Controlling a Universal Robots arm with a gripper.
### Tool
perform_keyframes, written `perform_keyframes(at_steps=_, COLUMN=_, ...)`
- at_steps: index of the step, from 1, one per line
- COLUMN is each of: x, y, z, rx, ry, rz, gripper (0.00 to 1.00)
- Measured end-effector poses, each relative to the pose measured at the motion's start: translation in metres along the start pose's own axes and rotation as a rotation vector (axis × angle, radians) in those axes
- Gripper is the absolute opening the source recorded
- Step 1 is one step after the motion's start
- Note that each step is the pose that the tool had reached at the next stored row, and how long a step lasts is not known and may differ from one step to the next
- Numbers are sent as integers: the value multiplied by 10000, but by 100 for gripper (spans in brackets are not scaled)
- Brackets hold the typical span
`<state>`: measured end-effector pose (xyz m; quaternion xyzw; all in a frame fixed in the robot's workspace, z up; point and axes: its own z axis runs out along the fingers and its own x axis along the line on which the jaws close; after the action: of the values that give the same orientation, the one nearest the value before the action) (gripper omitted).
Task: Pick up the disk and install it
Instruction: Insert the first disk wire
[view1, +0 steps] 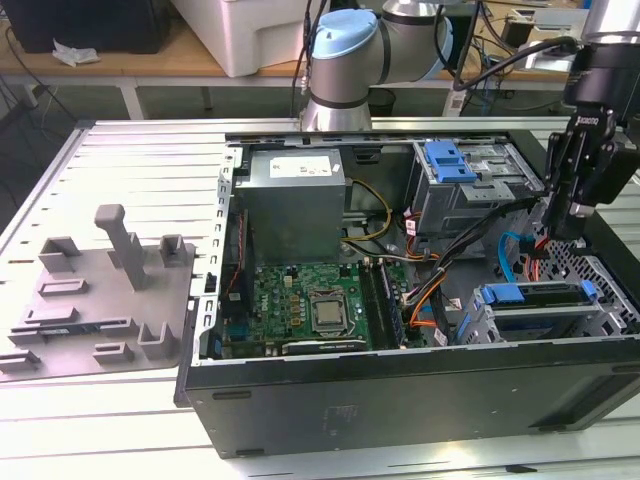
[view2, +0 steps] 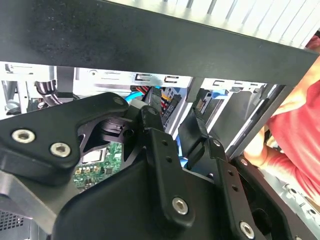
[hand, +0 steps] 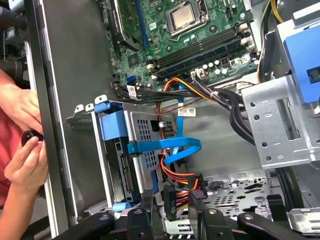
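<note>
Two fingers of the gripper, gripping a cable connector, hang over loose cables just beside the disk (seated in the grey cage), so dropping here could snag a wire instead of reaching it.

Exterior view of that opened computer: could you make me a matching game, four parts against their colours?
Parts:
1. motherboard
2. power supply box
3. drive-cage latch
4. gripper

Colours:
A. blue
B. black
C. green
D. grey

Pairs: 1-C, 2-D, 3-A, 4-B.
</note>
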<state>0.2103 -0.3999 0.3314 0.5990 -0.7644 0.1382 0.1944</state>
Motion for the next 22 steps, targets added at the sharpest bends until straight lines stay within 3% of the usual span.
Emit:
perform_keyframes(at_steps=9, x=-17, y=3, z=8, rx=29, ry=143, rz=22, gripper=42)
perform_keyframes(at_steps=10, x=-18, y=2, z=10, rx=33, ry=159, rz=24, gripper=40)
perform_keyframes(at_steps=11, x=-22, y=3, z=16, rx=41, ry=202, rz=32, gripper=27)
perform_keyframes(at_steps=12, x=-24, y=3, z=20, rx=47, ry=235, rz=37, gripper=21)
perform_keyframes(at_steps=14, x=-27, y=2, z=26, rx=57, ry=283, rz=45, gripper=16)
perform_keyframes(at_steps=18, x=-35, y=3, z=35, rx=77, ry=382, rz=61, gripper=16)
perform_keyframes(at_steps=22, x=-59, y=18, z=37, rx=84, ry=417, rz=66, gripper=16)
